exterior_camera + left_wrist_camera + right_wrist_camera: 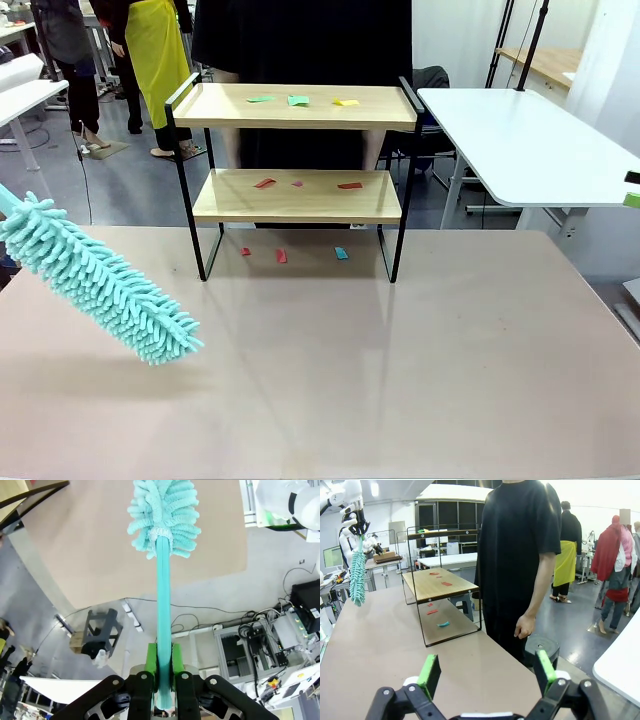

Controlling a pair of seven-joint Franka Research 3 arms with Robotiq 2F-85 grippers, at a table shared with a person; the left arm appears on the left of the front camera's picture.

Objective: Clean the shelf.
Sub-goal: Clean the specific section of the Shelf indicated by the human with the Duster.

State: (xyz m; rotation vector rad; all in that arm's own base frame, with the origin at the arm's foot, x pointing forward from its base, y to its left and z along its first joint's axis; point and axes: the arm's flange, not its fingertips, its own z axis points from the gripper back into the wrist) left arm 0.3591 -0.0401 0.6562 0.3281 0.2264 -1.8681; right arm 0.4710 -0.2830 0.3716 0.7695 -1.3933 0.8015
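Clenched left gripper (163,655) on stiff handle of duster (100,280); held right gripper (488,671) released. Found shelf (300,207) at twelve o'clock: rigid, probably light, tippable; judged handle end the best hold, sweeping gently.

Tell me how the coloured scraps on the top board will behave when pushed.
The scraps look thin and flat, so they are probably very light and easily swept. They might slide off the open front of the shelf, since rails show only at its sides.
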